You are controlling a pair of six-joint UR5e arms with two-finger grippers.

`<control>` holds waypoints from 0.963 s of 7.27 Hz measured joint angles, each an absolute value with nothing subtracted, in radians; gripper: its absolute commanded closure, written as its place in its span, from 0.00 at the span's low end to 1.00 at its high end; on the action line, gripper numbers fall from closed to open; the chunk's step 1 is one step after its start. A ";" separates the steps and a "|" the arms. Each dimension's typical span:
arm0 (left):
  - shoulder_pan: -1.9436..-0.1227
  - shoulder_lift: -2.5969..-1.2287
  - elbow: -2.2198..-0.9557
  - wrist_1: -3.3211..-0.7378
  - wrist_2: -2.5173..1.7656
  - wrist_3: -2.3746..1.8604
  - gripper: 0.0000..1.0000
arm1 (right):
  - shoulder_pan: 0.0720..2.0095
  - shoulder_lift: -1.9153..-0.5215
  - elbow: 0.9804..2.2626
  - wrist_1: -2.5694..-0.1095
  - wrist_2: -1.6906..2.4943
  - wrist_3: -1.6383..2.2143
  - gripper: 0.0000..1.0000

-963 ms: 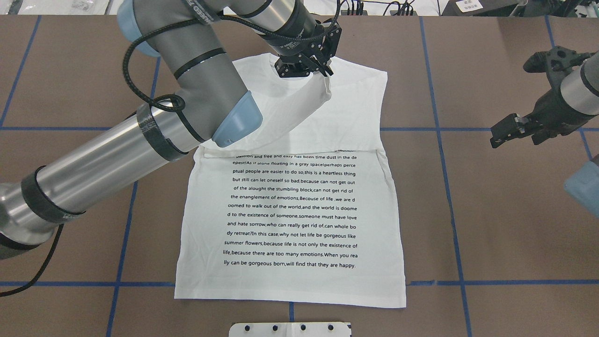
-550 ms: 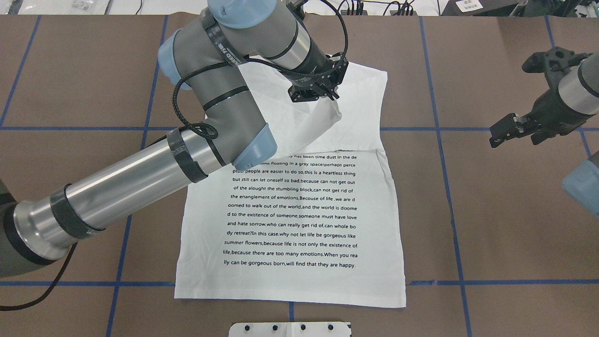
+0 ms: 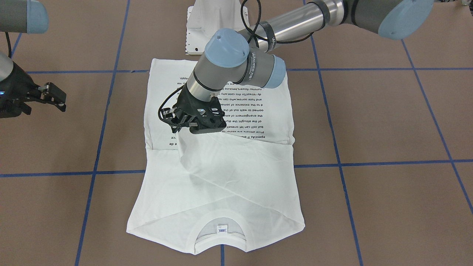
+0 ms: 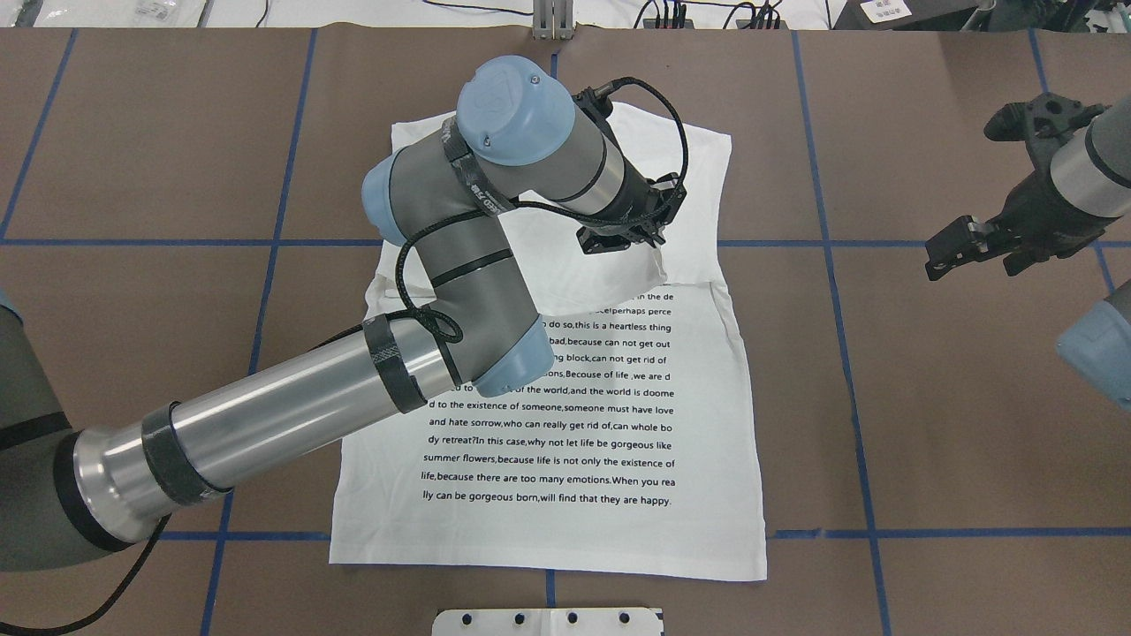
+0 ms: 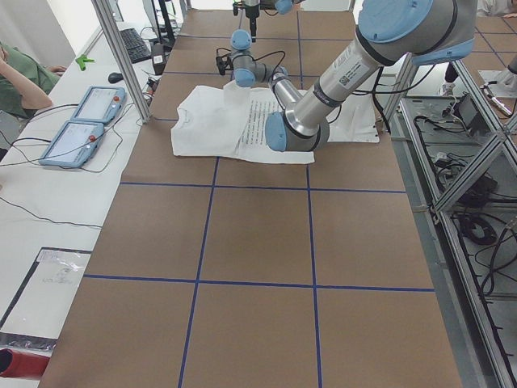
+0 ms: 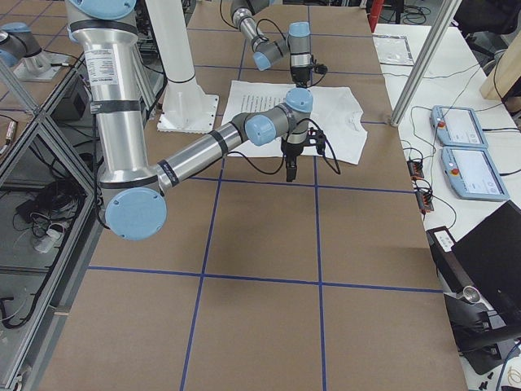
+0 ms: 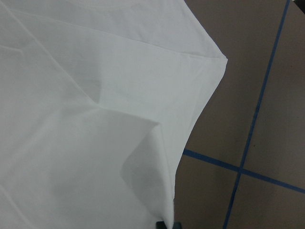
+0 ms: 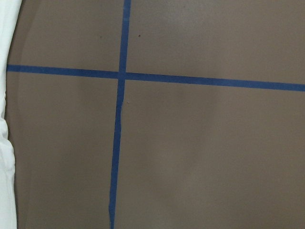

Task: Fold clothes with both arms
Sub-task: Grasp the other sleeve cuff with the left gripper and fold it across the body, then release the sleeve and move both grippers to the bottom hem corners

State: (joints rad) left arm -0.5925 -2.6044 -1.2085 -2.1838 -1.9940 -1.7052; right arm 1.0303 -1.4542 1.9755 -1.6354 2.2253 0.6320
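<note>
The T-shirt (image 3: 229, 184) is lying on the brown counter (image 3: 369, 129) in the front-facing view, its collar nearest the camera. The left end effector (image 3: 180, 132) is pinching a raised fold of it. The right end effector (image 3: 55, 99) is hovering off the cloth with fingers apart. In the overhead view, the lifted fold is hanging just above the printed text. In the left wrist view, white cloth is filling most of the picture.

The counter (image 4: 928, 424) is covered in brown sheeting, marked into large squares by blue tape lines (image 4: 132, 242). Along one long side stands a white side table (image 5: 48, 210) carrying a pair of teach pendants (image 5: 73, 141), a keyboard (image 5: 133, 44) and loose cables. Aluminium frame posts (image 5: 121, 56) rise at the counter's edge. The light is even, with soft shadows.
</note>
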 measured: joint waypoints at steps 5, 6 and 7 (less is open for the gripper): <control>-0.557 -2.601 -1.216 -2.199 -1.920 -1.653 0.00 | 1.031 -1.451 1.975 -1.635 2.228 0.632 0.00; -0.557 -2.581 -1.239 -2.192 -1.919 -1.640 0.00 | 1.031 -1.449 1.977 -1.634 2.225 0.634 0.00; -0.557 -2.527 -1.307 -2.169 -1.919 -1.624 0.00 | 1.026 -1.448 1.985 -1.625 2.220 0.653 0.00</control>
State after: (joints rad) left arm -0.5571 -2.5265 -1.3068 -2.1693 -1.9193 -1.6240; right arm 1.0258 -1.4480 1.9846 -1.6247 2.2203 0.6530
